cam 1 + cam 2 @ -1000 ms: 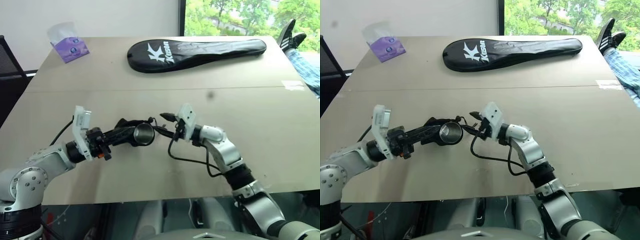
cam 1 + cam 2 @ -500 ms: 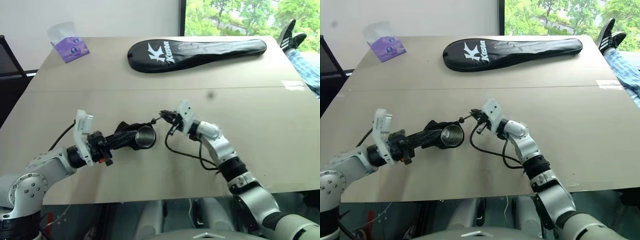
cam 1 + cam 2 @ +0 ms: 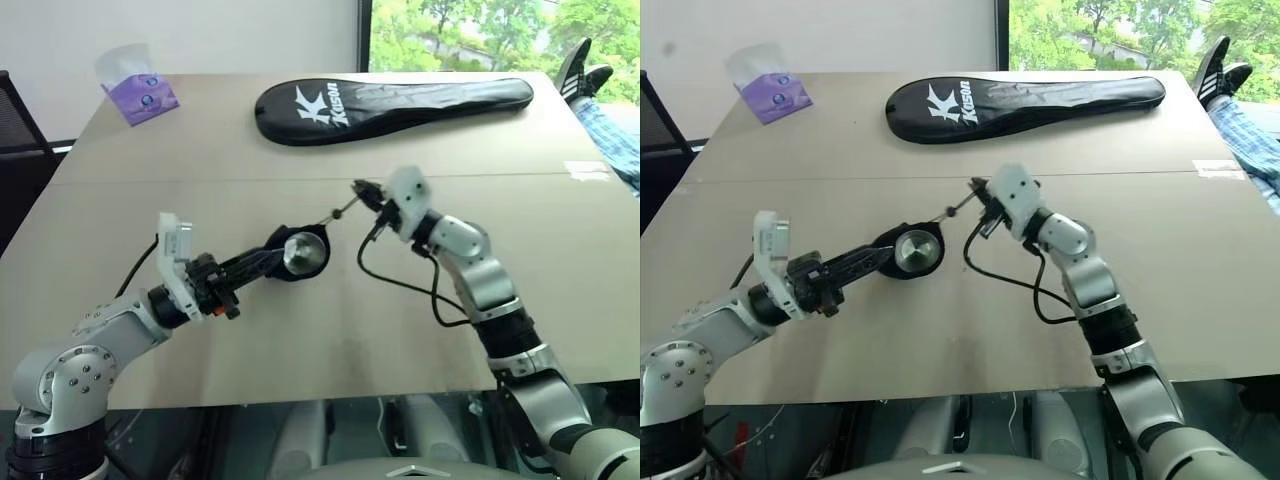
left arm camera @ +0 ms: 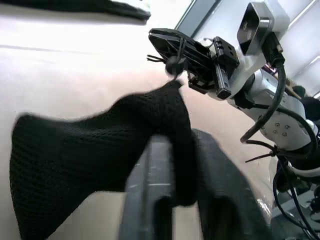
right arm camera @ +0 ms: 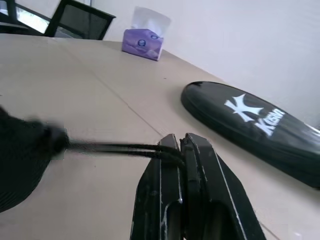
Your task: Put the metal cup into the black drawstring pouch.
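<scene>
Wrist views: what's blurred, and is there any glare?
Left wrist view: own fingers out of focus, pouch soft, right pincer sharp. Right wrist view: pouch smeared at the edge, cord and fingers fairly crisp. Left eye view: cup shows a bright highlight.

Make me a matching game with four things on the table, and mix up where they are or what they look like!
Things:
1. tissue pack
2. racket cover
3. metal cup
4. pouch cord

Descriptions:
A. pinched between the right gripper's shut fingers
B. long and black with white letters
C. shiny, sitting in the black drawstring pouch
D. purple, at the table's far left corner

Pairs: 1-D, 2-B, 3-C, 4-A
</scene>
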